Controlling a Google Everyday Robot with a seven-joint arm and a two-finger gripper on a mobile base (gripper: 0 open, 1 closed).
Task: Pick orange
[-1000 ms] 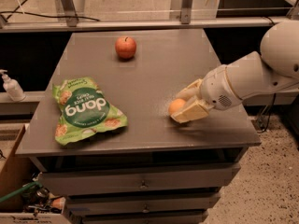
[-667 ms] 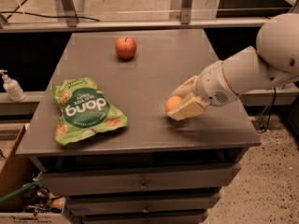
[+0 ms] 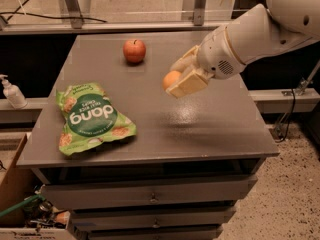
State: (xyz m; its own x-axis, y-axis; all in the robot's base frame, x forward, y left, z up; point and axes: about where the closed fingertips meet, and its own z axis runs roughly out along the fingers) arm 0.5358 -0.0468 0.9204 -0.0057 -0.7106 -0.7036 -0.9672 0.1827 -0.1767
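Observation:
The orange (image 3: pixel 170 79) is small, round and yellow-orange. It is held between the cream fingers (image 3: pixel 189 83) of my gripper (image 3: pixel 177 78), lifted clear above the middle of the grey table (image 3: pixel 200 124). A shadow lies on the tabletop below it. The white arm comes in from the upper right. Part of the orange is hidden by the fingers.
A red apple (image 3: pixel 134 51) with a stem sits at the table's back centre. A green snack bag (image 3: pixel 91 118) lies at the front left. Drawers are below the tabletop. A soap bottle (image 3: pixel 11 92) stands on a ledge at the left, a cardboard box (image 3: pixel 12 189) below.
The gripper has risen with the orange, lifting it off the tabletop and moving it up and slightly left. The apple and bag have not moved.

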